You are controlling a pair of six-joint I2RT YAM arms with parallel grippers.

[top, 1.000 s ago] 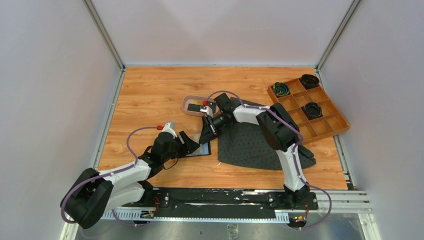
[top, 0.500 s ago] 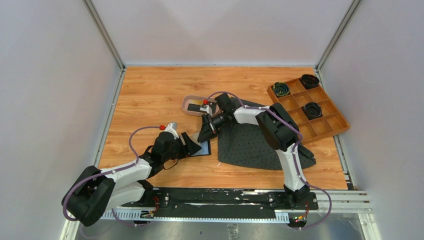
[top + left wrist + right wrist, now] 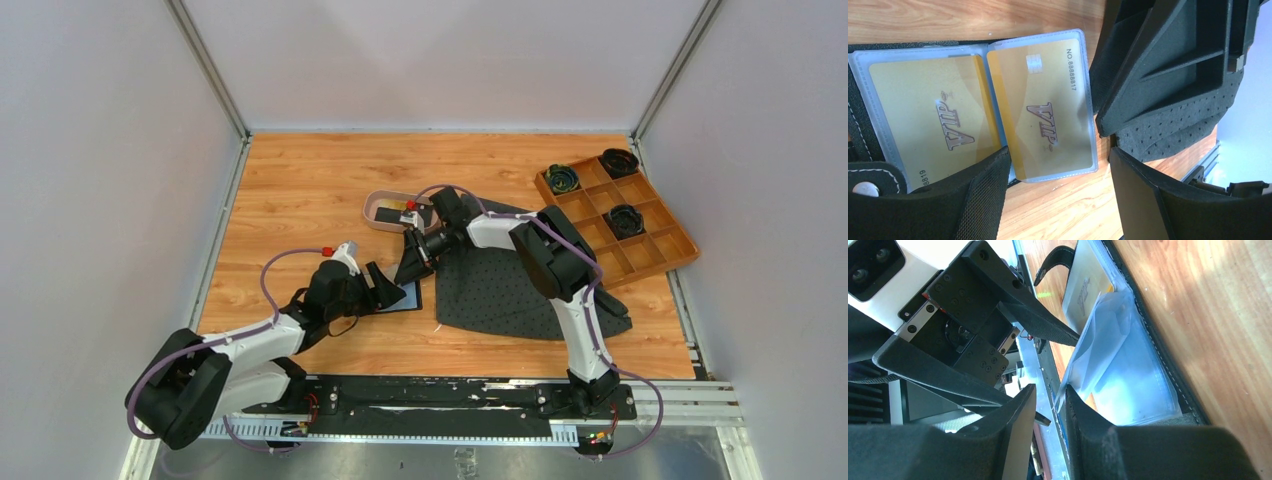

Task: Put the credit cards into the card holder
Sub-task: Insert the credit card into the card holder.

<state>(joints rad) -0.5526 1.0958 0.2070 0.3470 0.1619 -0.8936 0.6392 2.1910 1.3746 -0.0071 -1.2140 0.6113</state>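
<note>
The black card holder (image 3: 408, 299) lies open on the wood between both grippers. In the left wrist view its clear sleeves (image 3: 993, 47) hold two gold VIP cards (image 3: 1048, 110), side by side. My left gripper (image 3: 388, 288) is open wide and empty (image 3: 1058, 155); one finger (image 3: 973, 200) covers the holder's near corner by the snap tab (image 3: 868, 187). My right gripper (image 3: 410, 272) reaches nearly level at the holder's right edge. Its jaws (image 3: 1050, 390) stand a narrow gap apart, with a raised clear sleeve edge (image 3: 1098, 345) in that gap.
A pinkish tray (image 3: 372, 212) behind the holder holds a black card (image 3: 392, 215) and a gold one (image 3: 410, 207). A dark dotted mat (image 3: 510, 285) lies to the right. An orange compartmented box (image 3: 690, 252) stands at the far right.
My left gripper has barely moved. The right gripper has stayed almost still at the holder's edge.
</note>
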